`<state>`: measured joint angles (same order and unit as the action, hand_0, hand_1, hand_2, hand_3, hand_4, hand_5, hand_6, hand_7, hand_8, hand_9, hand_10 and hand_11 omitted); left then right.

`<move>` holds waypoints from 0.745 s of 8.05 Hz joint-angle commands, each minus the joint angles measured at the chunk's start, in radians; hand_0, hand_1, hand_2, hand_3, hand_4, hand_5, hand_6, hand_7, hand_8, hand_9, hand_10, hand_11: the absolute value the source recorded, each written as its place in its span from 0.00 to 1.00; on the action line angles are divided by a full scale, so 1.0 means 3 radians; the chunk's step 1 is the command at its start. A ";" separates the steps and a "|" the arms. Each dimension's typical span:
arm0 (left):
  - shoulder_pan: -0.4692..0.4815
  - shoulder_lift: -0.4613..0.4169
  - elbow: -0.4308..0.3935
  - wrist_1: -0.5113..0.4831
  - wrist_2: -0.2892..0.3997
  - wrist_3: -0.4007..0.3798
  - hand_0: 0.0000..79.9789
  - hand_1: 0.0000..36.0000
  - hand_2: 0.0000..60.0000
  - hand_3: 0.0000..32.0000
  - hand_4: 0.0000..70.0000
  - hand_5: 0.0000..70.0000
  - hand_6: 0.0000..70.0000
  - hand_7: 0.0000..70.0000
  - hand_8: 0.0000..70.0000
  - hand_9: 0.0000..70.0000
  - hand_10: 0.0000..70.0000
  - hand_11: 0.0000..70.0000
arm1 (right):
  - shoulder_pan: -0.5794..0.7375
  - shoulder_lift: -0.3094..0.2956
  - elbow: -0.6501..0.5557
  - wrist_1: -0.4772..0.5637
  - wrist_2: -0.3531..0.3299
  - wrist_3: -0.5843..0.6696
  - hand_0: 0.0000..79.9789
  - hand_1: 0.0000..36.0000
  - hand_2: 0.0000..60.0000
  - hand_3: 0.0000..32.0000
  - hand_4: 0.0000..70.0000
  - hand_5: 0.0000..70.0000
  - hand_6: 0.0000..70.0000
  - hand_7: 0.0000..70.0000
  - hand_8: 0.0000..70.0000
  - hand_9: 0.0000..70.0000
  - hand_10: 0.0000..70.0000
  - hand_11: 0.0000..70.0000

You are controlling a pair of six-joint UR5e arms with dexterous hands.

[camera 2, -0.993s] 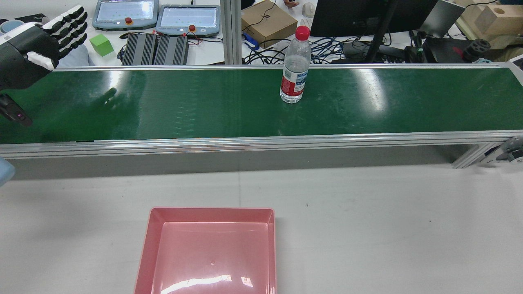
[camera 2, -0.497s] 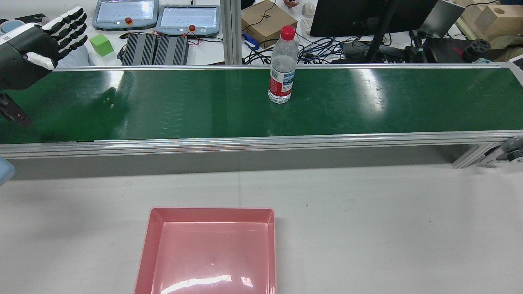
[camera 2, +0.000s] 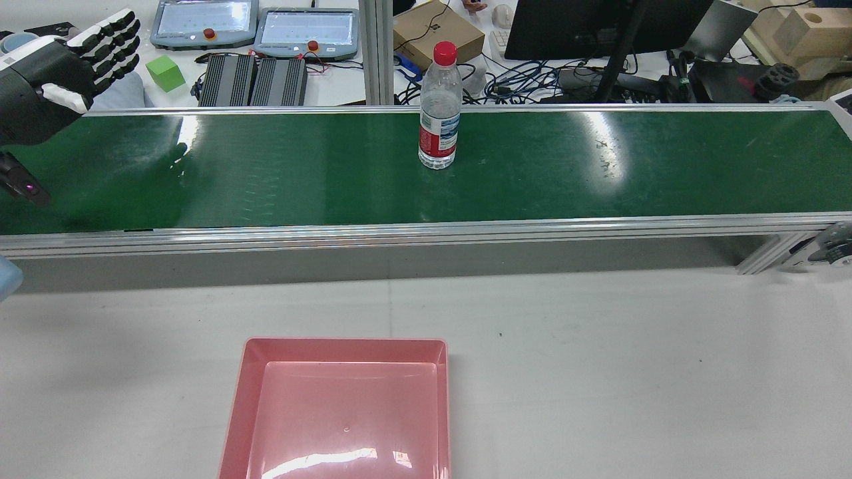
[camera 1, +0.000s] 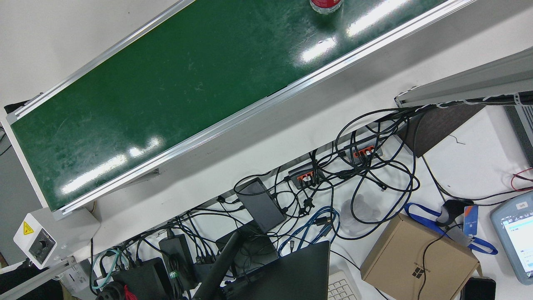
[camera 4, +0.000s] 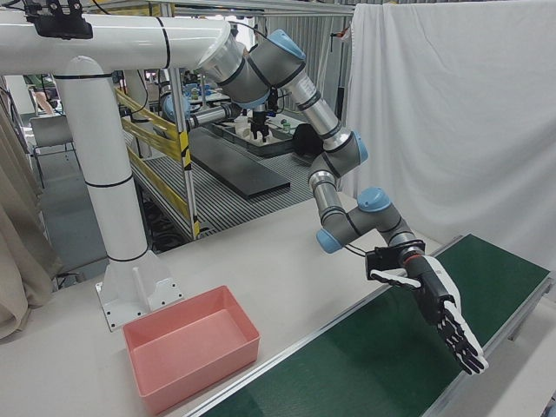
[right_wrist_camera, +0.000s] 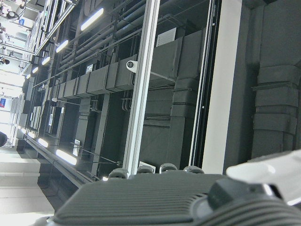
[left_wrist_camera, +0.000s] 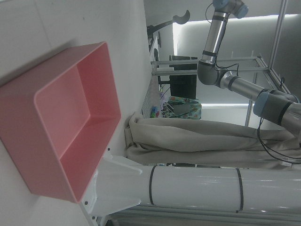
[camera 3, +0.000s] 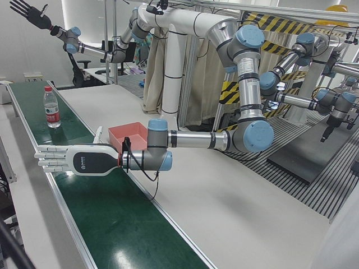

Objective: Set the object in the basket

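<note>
A clear water bottle (camera 2: 438, 106) with a red cap and a red label stands upright on the green conveyor belt (camera 2: 566, 179). It also shows in the left-front view (camera 3: 51, 106), and its base shows in the front view (camera 1: 326, 4). My left hand (camera 2: 63, 66) is open and empty, fingers straight, above the belt's left end and far from the bottle; it also shows in the left-front view (camera 3: 76, 159) and the right-front view (camera 4: 439, 313). My right hand (camera 3: 25, 8) is open and raised high, far off. The pink basket (camera 2: 233, 412) is empty on the white table.
The belt's aluminium rails (camera 2: 426, 229) separate it from the white table (camera 2: 632, 372). Behind the belt are teach pendants (camera 2: 306, 30), a cardboard box (camera 2: 436, 33), a green cube (camera 2: 165, 72) and cables. The left hand view shows the basket (left_wrist_camera: 70, 132) from the side.
The bottle has moved left along the belt toward my left hand, staying upright. My left hand has barely shifted and remains open.
</note>
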<state>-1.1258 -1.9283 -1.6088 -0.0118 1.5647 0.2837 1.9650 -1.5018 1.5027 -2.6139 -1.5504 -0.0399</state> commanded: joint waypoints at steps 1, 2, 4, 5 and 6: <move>-0.0006 0.0005 -0.0001 -0.0007 0.0000 0.0010 0.63 0.05 0.00 0.05 0.00 0.07 0.00 0.00 0.00 0.00 0.00 0.02 | 0.0000 0.0000 0.0002 0.0000 0.0004 0.0000 0.00 0.00 0.00 0.00 0.00 0.00 0.00 0.00 0.00 0.00 0.00 0.00; -0.0006 0.0010 -0.0011 -0.0007 0.0000 0.0010 0.62 0.04 0.00 0.06 0.00 0.07 0.00 0.00 0.00 0.00 0.01 0.03 | 0.0000 0.0000 -0.0003 0.0000 -0.0001 0.0000 0.00 0.00 0.00 0.00 0.00 0.00 0.00 0.00 0.00 0.00 0.00 0.00; -0.0011 0.0005 -0.0011 -0.0007 0.0000 0.0010 0.62 0.05 0.00 0.07 0.00 0.07 0.00 0.00 0.00 0.00 0.01 0.03 | 0.0000 0.0000 -0.0003 0.0000 -0.0001 0.0000 0.00 0.00 0.00 0.00 0.00 0.00 0.00 0.00 0.00 0.00 0.00 0.00; -0.0006 0.0005 -0.0011 -0.0002 0.0000 0.0005 0.62 0.04 0.00 0.06 0.00 0.07 0.00 0.00 0.00 0.00 0.01 0.03 | 0.0000 0.0000 -0.0003 0.0000 0.0004 0.0000 0.00 0.00 0.00 0.00 0.00 0.00 0.00 0.00 0.00 0.00 0.00 0.00; -0.0006 0.0000 -0.0011 -0.0002 0.0000 0.0005 0.62 0.04 0.00 0.05 0.00 0.07 0.00 0.00 0.00 0.00 0.01 0.03 | 0.0000 0.0000 -0.0003 0.0000 -0.0001 0.0000 0.00 0.00 0.00 0.00 0.00 0.00 0.00 0.00 0.00 0.00 0.00 0.00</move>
<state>-1.1283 -1.9265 -1.6122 -0.0133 1.5647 0.2864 1.9650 -1.5018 1.5019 -2.6139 -1.5500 -0.0399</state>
